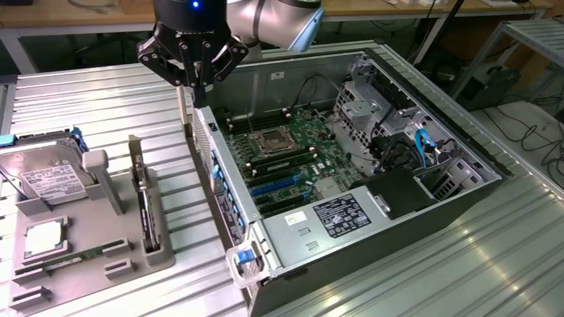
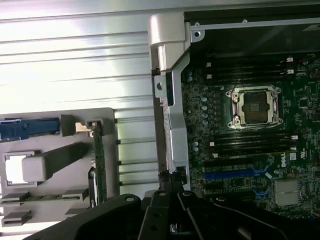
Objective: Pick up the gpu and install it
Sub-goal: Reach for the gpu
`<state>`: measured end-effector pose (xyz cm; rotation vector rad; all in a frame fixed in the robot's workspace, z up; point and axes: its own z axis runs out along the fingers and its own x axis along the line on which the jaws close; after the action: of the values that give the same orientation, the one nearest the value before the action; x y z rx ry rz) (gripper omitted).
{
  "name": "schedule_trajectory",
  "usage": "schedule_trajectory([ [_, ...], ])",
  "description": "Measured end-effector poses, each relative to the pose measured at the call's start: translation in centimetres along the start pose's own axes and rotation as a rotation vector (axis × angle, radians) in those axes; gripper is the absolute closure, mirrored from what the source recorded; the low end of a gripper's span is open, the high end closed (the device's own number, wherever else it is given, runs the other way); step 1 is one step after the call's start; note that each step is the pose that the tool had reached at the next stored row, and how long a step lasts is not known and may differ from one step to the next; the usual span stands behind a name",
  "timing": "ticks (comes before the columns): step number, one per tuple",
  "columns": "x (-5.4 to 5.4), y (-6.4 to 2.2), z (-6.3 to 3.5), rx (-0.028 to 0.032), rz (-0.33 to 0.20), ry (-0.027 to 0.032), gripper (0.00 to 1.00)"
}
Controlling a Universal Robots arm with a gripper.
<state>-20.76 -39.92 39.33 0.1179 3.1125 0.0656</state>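
Note:
The gpu stands on edge in a slot of the grey holder on the exterior view's left, its silver bracket end up. From the wrist I see it as a thin green edge. My gripper hangs shut with nothing in it above the rear wall of the open computer case, between the holder and the motherboard. Its black fingers sit over that metal wall. The gpu is apart from the gripper, off to the holder's side.
The holder also carries a silver hard drive, a memory stick and a processor. Inside the case lie blue card slots, a processor socket, a power supply and a drive cage. The table is ribbed metal.

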Motion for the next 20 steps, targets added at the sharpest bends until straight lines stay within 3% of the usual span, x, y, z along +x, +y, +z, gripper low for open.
schedule_trajectory([
  [20, 1.5, -0.13, -0.05, 0.0000, 0.000, 0.0000, 0.89],
])
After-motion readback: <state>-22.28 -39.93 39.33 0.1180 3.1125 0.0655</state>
